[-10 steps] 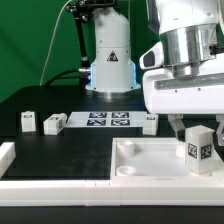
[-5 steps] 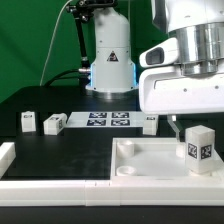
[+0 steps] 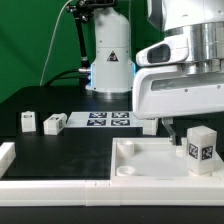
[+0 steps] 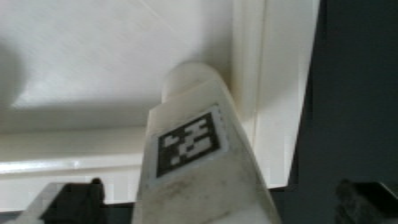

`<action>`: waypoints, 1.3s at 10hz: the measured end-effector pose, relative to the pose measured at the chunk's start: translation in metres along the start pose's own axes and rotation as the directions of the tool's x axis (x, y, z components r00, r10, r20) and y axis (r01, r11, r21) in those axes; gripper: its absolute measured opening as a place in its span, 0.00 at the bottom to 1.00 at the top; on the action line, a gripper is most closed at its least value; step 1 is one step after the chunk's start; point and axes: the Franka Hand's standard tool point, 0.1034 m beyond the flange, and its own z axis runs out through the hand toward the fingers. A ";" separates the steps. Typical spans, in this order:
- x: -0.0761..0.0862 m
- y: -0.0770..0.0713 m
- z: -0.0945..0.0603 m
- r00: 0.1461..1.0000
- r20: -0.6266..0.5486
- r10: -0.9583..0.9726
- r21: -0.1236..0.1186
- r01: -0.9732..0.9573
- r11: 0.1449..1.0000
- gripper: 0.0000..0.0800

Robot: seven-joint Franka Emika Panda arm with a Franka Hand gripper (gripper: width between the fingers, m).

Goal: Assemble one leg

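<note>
Overhead, arm (image 3: 185,90) upright, tool (image 4: 217,205) spread wide, pointing down over standing leg (image 3: 199,148).

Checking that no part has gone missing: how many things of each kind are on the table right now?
Small blocks: 4 (the leg upright on the tray, two at the exterior view's left, one partly hidden behind the arm)
Tray: 1
Marker board: 1
White rail at the front edge: 1
Total: 7
</note>
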 end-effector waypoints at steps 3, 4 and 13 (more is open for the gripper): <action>0.000 0.002 0.001 0.997 -0.005 -0.080 -0.006 0.080 0.997 0.67; 0.000 0.002 0.001 0.997 -0.005 -0.080 -0.006 0.080 0.997 0.44; -0.003 0.009 0.001 0.688 -0.019 0.726 0.010 -0.726 0.688 0.36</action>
